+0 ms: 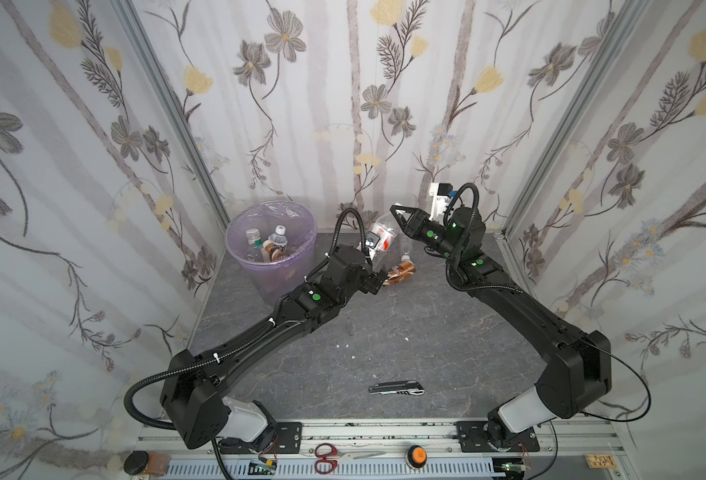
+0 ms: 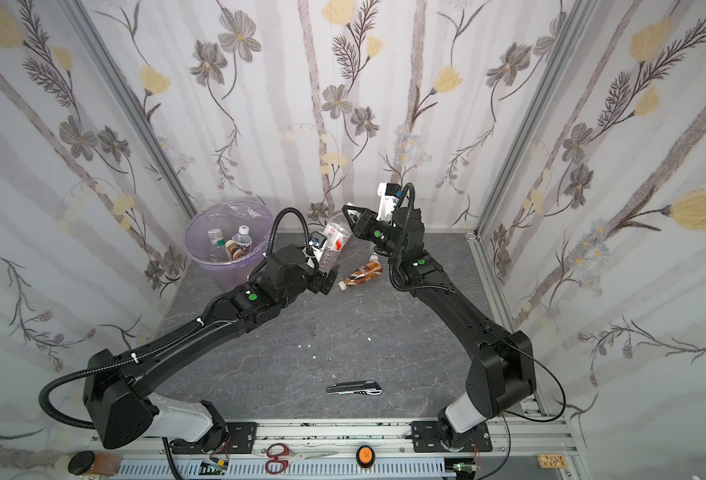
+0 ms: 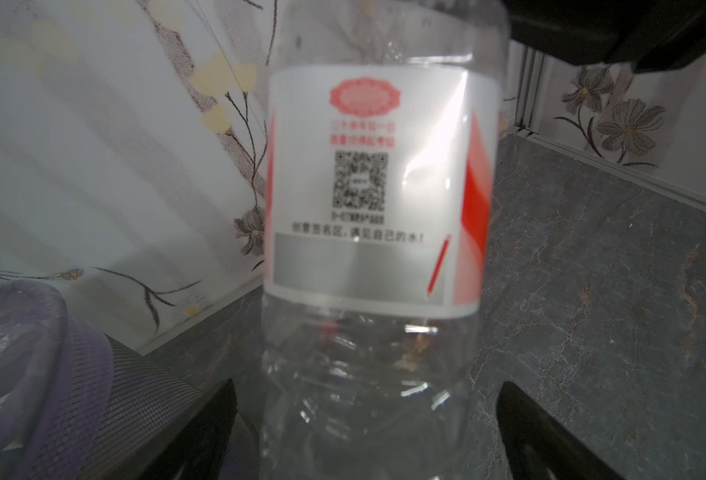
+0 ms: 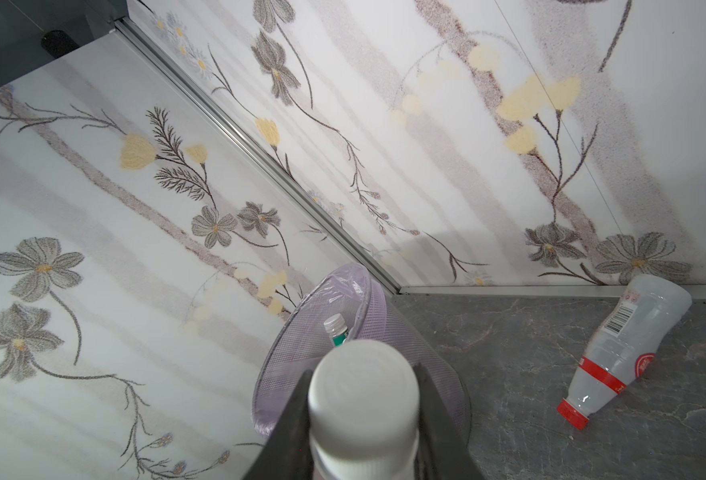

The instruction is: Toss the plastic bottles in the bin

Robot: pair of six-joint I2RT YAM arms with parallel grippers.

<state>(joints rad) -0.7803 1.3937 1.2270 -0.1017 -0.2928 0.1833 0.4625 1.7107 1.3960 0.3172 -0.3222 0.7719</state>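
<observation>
White-cap bottle (image 4: 364, 411): we clench it in right pincer (image 4: 364, 370), likely for bin (image 4: 287, 359) ahead.
Left pincer (image 3: 368, 384): released; same bottle (image 3: 376, 187) between its jaws.

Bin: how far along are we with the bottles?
Done: three bottles show inside the bin. In hand: right gripper shut on a white-capped bottle, not over the bin. Remaining: red-capped bottle and brown bottle on the table.
</observation>
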